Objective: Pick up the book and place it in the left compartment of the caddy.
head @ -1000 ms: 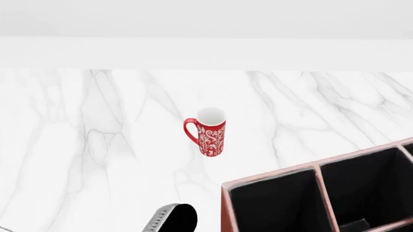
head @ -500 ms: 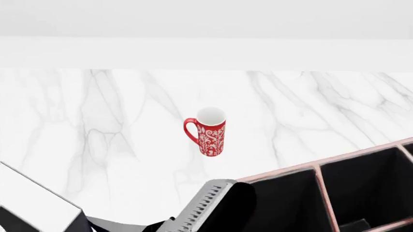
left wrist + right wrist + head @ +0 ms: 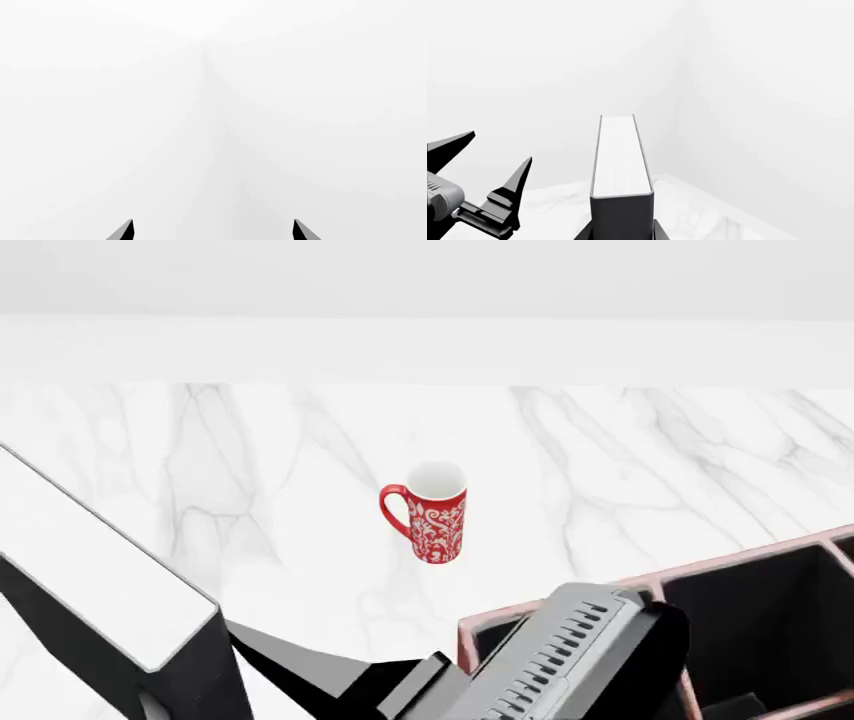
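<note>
- Book (image 3: 621,165) sits clamped in your right gripper (image 3: 621,232), raised at the head view's lower left (image 3: 120,590), left of the caddy (image 3: 747,570).
- Your left gripper (image 3: 212,231) has its jaws spread, holding nothing.
- Red mug (image 3: 431,512) stands on the marble table (image 3: 667,470).

No readable text anywhere (the mug (image 3: 433,515) bears only white ornament).

Book (image 3: 621,170) upright between right gripper (image 3: 622,235) fingers; left gripper (image 3: 477,195) nearby, fingers apart.
</note>
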Robot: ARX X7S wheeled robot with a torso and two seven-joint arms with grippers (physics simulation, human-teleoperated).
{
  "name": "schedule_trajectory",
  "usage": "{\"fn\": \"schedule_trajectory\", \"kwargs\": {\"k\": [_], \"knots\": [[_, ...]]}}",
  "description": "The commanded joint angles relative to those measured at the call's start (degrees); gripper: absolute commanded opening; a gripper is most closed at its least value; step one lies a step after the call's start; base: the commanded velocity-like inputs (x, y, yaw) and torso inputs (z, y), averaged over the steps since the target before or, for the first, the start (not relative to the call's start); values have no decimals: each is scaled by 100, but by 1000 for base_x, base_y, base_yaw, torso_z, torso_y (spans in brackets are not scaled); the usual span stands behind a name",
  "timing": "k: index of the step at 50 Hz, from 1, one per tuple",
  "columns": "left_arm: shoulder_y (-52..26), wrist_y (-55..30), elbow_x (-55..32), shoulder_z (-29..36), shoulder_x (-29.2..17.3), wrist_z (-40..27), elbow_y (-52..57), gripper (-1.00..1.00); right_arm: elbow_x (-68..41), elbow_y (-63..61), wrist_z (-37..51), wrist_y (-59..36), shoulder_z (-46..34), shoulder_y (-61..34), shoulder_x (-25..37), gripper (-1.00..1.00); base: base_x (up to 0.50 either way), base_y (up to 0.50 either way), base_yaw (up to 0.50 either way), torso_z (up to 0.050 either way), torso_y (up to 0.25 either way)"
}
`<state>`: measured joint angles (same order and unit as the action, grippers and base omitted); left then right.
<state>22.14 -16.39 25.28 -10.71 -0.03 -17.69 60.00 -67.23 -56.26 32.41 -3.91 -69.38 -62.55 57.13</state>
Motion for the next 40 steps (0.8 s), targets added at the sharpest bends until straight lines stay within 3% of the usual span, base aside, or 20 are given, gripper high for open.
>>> {"fn": "schedule_trajectory", "kwargs": {"k": [1, 40], "knots": [[26, 35, -29, -31, 0, -17, 0, 100, 112, -307, 191, 282, 515, -121, 491, -100, 0, 0, 0, 0, 0], [54, 62, -21, -21, 0, -43, 0, 100, 401, 380, 400, 1985, 503, 564, 2324, -100, 0, 0, 0, 0, 1]]}}
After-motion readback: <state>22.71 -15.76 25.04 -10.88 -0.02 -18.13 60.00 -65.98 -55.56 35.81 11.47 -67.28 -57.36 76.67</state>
